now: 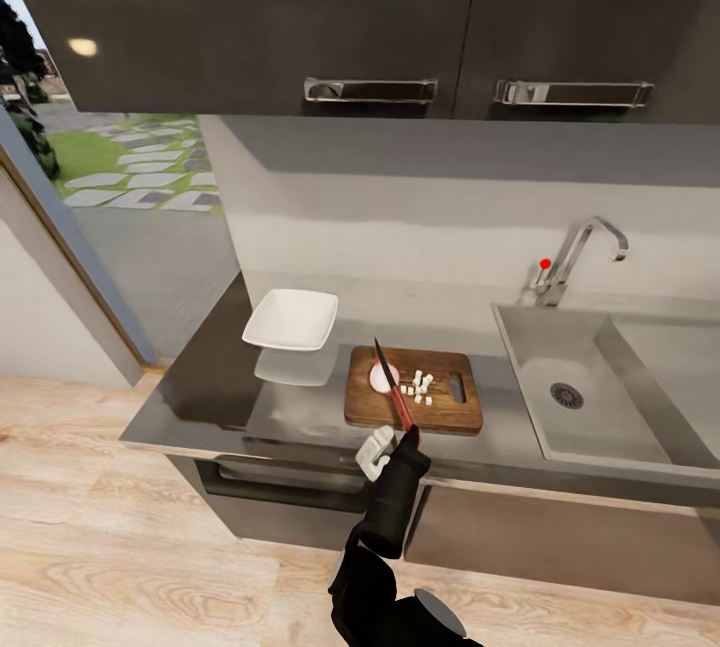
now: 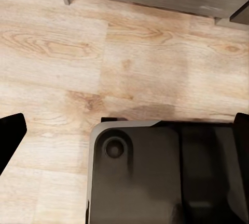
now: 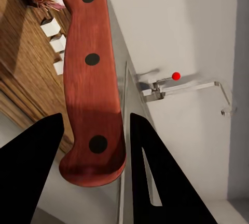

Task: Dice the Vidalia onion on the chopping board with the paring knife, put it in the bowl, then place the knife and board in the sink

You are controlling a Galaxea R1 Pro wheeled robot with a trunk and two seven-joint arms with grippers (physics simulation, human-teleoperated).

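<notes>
My right gripper (image 1: 397, 435) is clamped on the knife (image 1: 394, 395), blade slanting over the board (image 1: 452, 412) on the bench (image 1: 215, 382). A piece of onion (image 1: 383, 377) and white dice (image 1: 421, 387) lie on the board. Bowl (image 1: 291, 319) sits just left, sink (image 1: 590, 397) right. Left gripper: I can't tell; floor (image 2: 78, 52) below.

Two dark wall cabinets (image 1: 300, 17) hang above, each with a long metal handle (image 1: 371, 89). Under them is a plain light grey wall (image 1: 420, 217). The floor (image 1: 90, 527) is of light wooden planks with visible grain. At the left, a tall glass opening (image 1: 120, 197) shows a lawn with pale stepping stones outside. A soft lamp reflection (image 1: 83, 47) shines on the left cabinet door.
</notes>
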